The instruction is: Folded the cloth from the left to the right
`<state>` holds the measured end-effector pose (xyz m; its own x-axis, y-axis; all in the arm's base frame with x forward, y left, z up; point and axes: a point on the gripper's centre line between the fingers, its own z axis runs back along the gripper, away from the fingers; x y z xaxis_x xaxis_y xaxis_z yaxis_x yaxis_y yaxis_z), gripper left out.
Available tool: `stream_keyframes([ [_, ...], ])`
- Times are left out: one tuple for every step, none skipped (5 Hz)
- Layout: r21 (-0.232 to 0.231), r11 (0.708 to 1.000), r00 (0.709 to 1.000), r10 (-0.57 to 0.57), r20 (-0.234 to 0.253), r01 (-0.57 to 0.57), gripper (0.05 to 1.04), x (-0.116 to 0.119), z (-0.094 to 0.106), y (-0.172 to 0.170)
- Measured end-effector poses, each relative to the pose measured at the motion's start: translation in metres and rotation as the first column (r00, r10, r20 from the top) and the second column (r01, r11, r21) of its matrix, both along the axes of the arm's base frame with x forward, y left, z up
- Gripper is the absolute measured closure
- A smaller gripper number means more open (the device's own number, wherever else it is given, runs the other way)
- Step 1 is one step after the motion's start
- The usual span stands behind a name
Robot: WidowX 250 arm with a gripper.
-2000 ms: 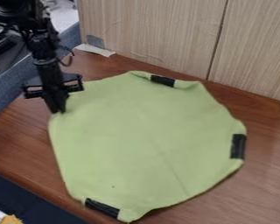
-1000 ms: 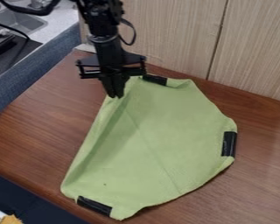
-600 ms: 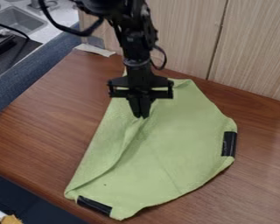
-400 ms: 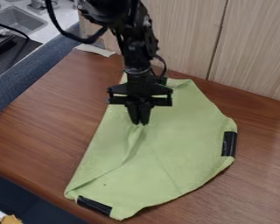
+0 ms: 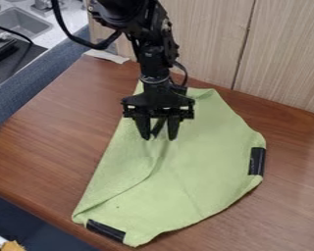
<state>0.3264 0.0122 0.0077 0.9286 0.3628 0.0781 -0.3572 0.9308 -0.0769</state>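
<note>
Evidently, the claw (image 5: 159, 138) stands spread over the cloth (image 5: 209, 159), part-folded on the table (image 5: 48, 142). Fabric appears light, limp; best gripped by the flap's loose edge (image 5: 147, 176), towards seven o'clock.

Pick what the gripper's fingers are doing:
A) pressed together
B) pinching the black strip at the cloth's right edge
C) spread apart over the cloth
C: the gripper is over the middle of the green cloth, with a plain gap between its fingers.
</note>
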Motion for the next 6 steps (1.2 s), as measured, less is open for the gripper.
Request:
stream_keyframes([
  [-0.015, 1.000, 1.000, 0.009, 0.025, -0.009, 0.075, -0.001, 0.010, -0.001],
  [-0.018, 1.000, 0.998, 0.008, 0.070, -0.007, 0.077, -0.003, 0.025, -0.001],
  [-0.031, 0.999, 0.995, 0.027, 0.094, -0.024, 0.083, -0.007, 0.042, 0.004],
  [-0.040, 0.998, 0.991, 0.058, 0.123, -0.054, 0.083, -0.011, 0.061, 0.012],
  [-0.059, 0.995, 0.982, 0.094, 0.161, -0.085, 0.083, -0.014, 0.077, 0.024],
  [-0.056, 0.995, 0.983, 0.089, 0.162, -0.081, 0.083, -0.015, 0.077, 0.025],
])
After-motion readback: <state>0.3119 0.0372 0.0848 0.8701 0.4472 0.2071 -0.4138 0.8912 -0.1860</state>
